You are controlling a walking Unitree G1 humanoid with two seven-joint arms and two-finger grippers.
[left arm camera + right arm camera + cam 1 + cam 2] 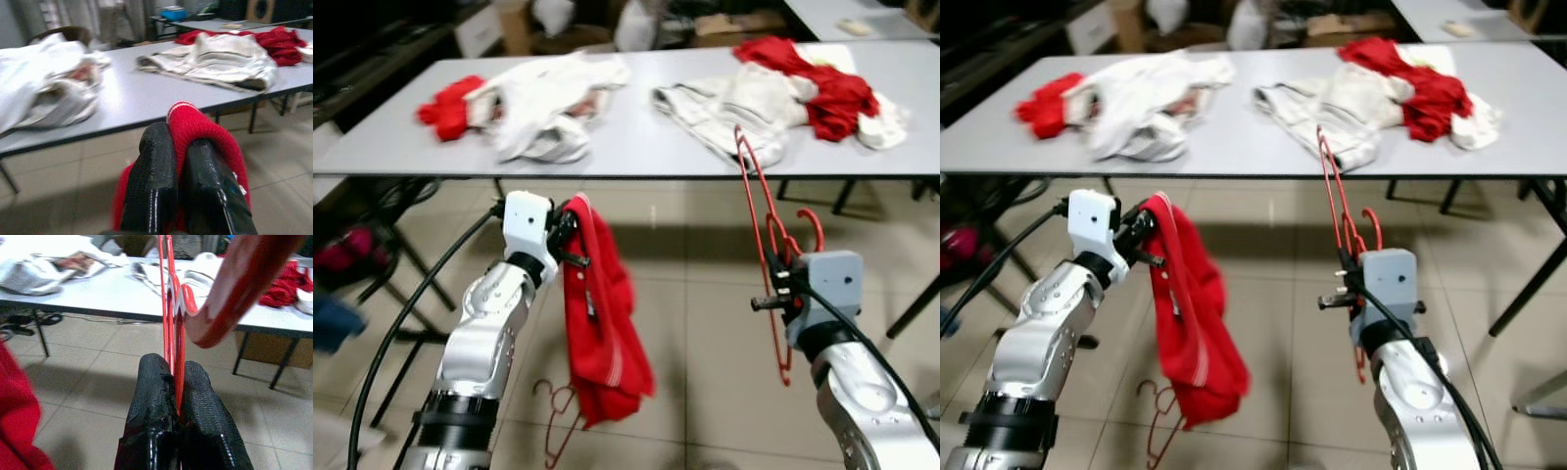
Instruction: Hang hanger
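Note:
My left gripper (pixel 570 235) is shut on a red garment (pixel 599 323) that hangs down from it over the floor, in front of the table. In the left wrist view the red cloth (pixel 195 129) is pinched between the two black fingers (pixel 154 186). My right gripper (pixel 773 284) is shut on a red wire hanger (pixel 759 230), held upright with its hook (pixel 813 225) beside the wrist. The right wrist view has the hanger's wires (pixel 172 298) clamped between the fingers (pixel 154 401). A second red hanger (pixel 558 416) lies on the floor under the garment.
A long grey table (pixel 636 147) stands ahead, carrying white clothes (pixel 548 108), a cream garment (pixel 734 108) and red clothes (pixel 822 83). Table legs (pixel 911 304) stand at the right, a black cable (pixel 411 304) trails by my left arm, and the floor is tiled (pixel 705 333).

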